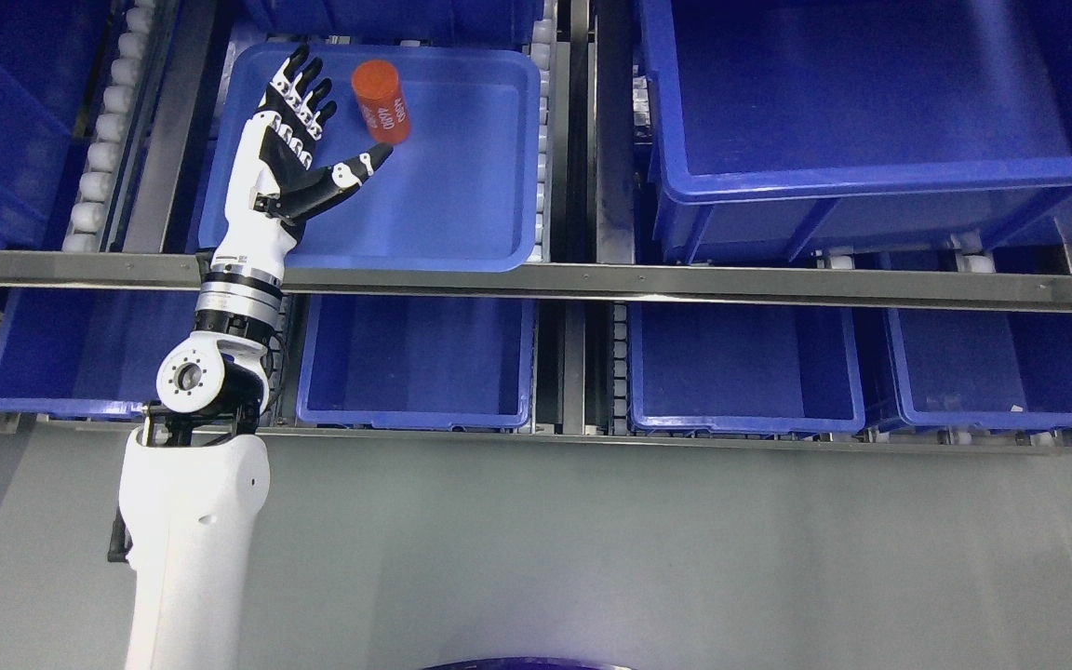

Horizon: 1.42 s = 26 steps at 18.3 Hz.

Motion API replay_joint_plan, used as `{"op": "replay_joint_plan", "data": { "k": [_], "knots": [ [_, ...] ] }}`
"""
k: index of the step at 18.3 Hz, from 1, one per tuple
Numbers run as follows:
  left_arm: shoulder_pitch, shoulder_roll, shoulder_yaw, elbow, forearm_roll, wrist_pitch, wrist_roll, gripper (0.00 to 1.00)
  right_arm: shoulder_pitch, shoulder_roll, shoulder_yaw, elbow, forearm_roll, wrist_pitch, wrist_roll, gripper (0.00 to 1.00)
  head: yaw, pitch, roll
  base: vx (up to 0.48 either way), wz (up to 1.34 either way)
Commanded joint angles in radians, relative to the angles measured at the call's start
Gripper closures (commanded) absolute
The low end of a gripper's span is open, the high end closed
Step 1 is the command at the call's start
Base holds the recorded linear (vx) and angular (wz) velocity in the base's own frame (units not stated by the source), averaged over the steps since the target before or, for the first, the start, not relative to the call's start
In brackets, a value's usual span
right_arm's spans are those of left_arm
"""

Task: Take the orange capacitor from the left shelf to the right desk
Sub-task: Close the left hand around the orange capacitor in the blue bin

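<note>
An orange capacitor (381, 101), a short cylinder with white print, stands upright in the far part of a shallow blue tray (462, 214) on the upper shelf at the left. My left hand (313, 140) reaches over the tray from its near left corner. Its fingers (299, 88) are spread and hold nothing. The thumb (359, 169) points toward the capacitor, just below and left of it, with a small gap between them. The right arm is out of view.
A metal shelf rail (592, 279) runs across in front of the tray. Several blue bins (417, 409) stand on the lower shelf, and a large blue bin (871, 177) sits at the upper right. Grey floor (638, 558) lies below.
</note>
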Motion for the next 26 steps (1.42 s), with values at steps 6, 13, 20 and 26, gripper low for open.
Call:
{"op": "replay_joint_plan", "data": {
  "k": [6, 13, 20, 26],
  "knots": [
    [0.021, 0.042, 0.129, -0.037, -0.001, -0.013, -0.007, 0.00, -0.002, -0.017, -0.011, -0.034, 0.000, -0.001, 0.002, 0.00, 0.0000, 0.000, 0.000, 0.164, -0.11],
    [0.130, 0.034, 0.025, -0.074, -0.008, -0.013, -0.246, 0.00, -0.002, -0.017, -0.011, -0.034, 0.000, -0.001, 0.002, 0.00, 0.0000, 0.000, 0.000, 0.088, 0.03],
    [0.048, 0.030, 0.030, 0.051, -0.123, -0.009, -0.182, 0.00, -0.002, -0.017, -0.011, -0.034, 0.000, -0.001, 0.002, 0.00, 0.0000, 0.000, 0.000, 0.019, 0.01],
    [-0.015, 0.037, -0.039, 0.160, -0.192, 0.020, -0.195, 0.04, -0.002, -0.017, -0.011, -0.034, 0.000, -0.001, 0.002, 0.00, 0.0000, 0.000, 0.000, 0.000, 0.00]
  ]
}}
